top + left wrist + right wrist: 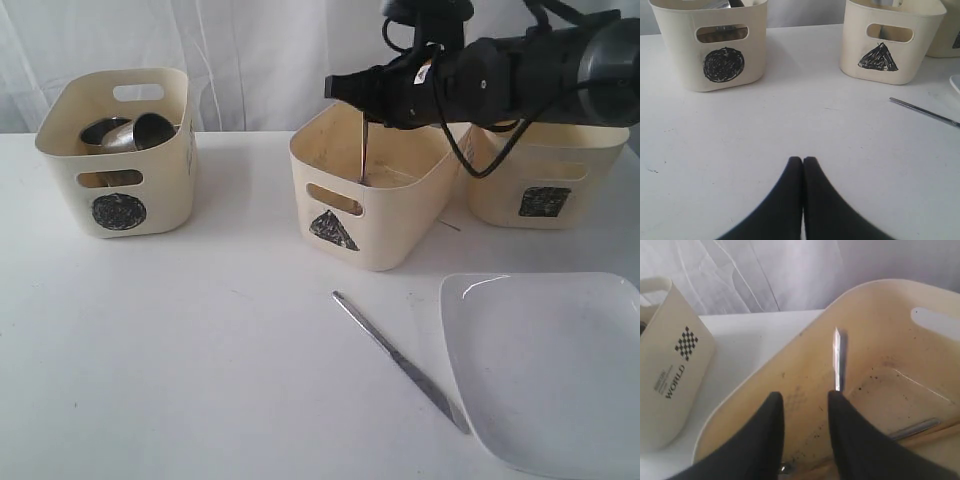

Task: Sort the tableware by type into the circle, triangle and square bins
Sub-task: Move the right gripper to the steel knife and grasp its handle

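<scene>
Plate (545, 370) cut off by frame; right gripper (805, 396) spread over triangle bin (370, 215); left gripper (803, 160) pressed together.

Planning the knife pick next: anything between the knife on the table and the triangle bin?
Nothing on the table: bare surface from the knife to the triangle bin. Above the bin's mouth, though, the right gripper hangs with fingers apart, a steel utensil upright at their tips.

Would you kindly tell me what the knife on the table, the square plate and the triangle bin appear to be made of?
Knife: likely steel, grey with a dull shine. Square plate: glossy white, ceramic or melamine, unclear. Triangle bin: cream plastic, matte, moulded handle slot.
</scene>
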Controlling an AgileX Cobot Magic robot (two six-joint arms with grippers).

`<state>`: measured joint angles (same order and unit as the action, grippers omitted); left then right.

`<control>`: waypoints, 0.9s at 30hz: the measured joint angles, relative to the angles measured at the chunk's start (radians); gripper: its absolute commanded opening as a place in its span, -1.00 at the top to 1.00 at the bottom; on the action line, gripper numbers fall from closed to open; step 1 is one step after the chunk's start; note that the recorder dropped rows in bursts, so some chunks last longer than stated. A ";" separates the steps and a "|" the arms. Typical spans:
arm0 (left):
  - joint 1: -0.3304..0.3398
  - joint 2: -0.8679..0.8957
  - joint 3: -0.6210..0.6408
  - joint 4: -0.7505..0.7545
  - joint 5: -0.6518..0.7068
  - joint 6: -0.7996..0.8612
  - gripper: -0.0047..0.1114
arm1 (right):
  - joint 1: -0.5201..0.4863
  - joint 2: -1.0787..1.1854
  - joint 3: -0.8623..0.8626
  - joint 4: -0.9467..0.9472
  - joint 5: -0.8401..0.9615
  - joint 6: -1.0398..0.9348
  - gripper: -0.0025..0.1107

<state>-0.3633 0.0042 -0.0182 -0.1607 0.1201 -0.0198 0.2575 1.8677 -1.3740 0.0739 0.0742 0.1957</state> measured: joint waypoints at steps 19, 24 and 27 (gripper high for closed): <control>0.000 0.000 0.000 0.000 0.000 0.000 0.92 | 0.102 -0.410 0.388 -0.117 0.524 -0.300 0.25; 0.000 0.000 0.000 0.000 0.000 0.000 0.92 | 0.180 -0.403 0.434 -0.117 0.518 -0.402 0.02; 0.000 0.000 0.000 0.000 0.000 0.000 0.92 | 0.189 -0.350 0.436 -0.117 0.461 -0.412 0.02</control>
<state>-0.3633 0.0042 -0.0182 -0.1607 0.1201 -0.0198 0.4467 1.5180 -0.9382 -0.0427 0.5352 -0.2165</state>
